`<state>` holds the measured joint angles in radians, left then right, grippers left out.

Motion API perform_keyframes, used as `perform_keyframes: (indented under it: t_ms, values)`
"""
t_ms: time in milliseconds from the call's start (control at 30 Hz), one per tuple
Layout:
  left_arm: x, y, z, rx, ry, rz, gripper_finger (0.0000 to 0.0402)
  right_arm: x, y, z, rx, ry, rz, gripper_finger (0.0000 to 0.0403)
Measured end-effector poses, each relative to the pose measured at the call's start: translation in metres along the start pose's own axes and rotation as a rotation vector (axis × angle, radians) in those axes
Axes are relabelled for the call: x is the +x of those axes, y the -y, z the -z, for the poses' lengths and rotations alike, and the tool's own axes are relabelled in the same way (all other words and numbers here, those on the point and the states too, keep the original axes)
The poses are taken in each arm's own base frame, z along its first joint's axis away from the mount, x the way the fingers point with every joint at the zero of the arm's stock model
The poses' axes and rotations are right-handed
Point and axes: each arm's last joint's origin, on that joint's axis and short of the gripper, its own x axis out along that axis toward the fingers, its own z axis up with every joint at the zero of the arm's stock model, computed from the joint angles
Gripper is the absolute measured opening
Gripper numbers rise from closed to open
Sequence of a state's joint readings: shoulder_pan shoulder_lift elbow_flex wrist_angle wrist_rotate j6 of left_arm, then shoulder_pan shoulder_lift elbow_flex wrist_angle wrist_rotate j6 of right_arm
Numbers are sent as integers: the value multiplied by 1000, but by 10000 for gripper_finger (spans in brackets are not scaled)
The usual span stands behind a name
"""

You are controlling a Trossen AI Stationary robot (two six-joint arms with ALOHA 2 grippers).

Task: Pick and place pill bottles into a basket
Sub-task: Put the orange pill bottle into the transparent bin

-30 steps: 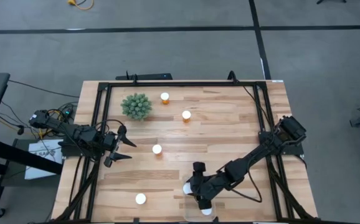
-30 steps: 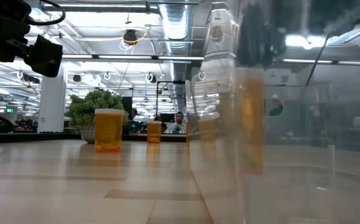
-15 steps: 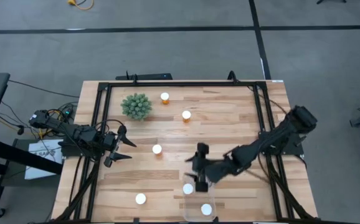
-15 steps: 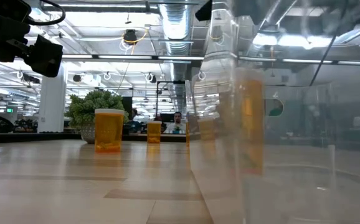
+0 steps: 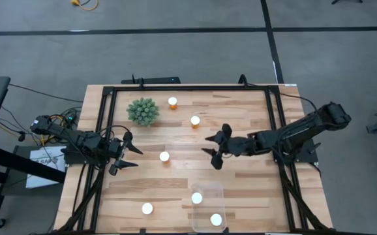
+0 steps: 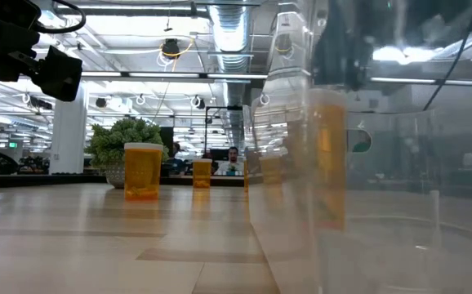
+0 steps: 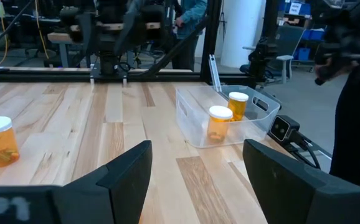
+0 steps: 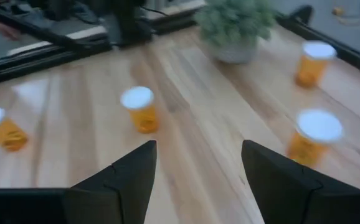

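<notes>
From table height you get little to go on: the clear basket [image 6: 301, 163] fills the right of that picture as a haze of see-through walls, and the bottle inside it [image 6: 327, 155] shows only as a blurred orange column. Looking straight down, you can barely trace the basket [image 5: 208, 188] by its faint rim at the near table edge, with two white caps in it, one at its far left corner [image 5: 197, 198] and one at the near end [image 5: 216, 220]. Your left wrist view is clearer: the two bottles [image 7: 219, 122] stand upright in the bin, orange translucent bodies under round white caps. Four more bottles stand loose on the wooden table [image 5: 241, 117]: one near the front edge [image 5: 147, 209], one mid-table [image 5: 164, 156], one beside the spiky plant [image 5: 143, 111] at [image 5: 173, 102], one further right [image 5: 195, 121]. Your right gripper [image 5: 213, 151] hangs over mid-table, fingers parted, holding nothing. Your left gripper [image 5: 128, 151] waits at the left frame rail, likewise parted and empty.
</notes>
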<state>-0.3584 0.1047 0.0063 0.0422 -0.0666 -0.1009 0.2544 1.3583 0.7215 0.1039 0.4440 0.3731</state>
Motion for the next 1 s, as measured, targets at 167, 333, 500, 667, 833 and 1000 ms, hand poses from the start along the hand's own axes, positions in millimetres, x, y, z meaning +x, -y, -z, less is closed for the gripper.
perform_keyframes:
  t_ms: [167, 333, 500, 667, 833, 1000]
  values:
    - [0, 0, 0, 0, 0, 0, 242, 9, 22, 20, 23, -48, 73, 228]
    - [0, 0, 0, 0, 0, 0, 242, 31, 43, 34, 46, -62, 154, 229]
    - [0, 0, 0, 0, 0, 0, 242, 54, 60, 37, 93, -34, 189, 229]
    - [0, 0, 0, 0, 0, 0, 242, 71, 73, 39, 132, -28, 166, 229]
    - [0, 0, 0, 0, 0, 0, 242, 82, 80, 40, 146, -50, 142, 229]
    - [0, 0, 0, 0, 1, 0, 242, 94, 85, 39, 96, -86, 101, 229]
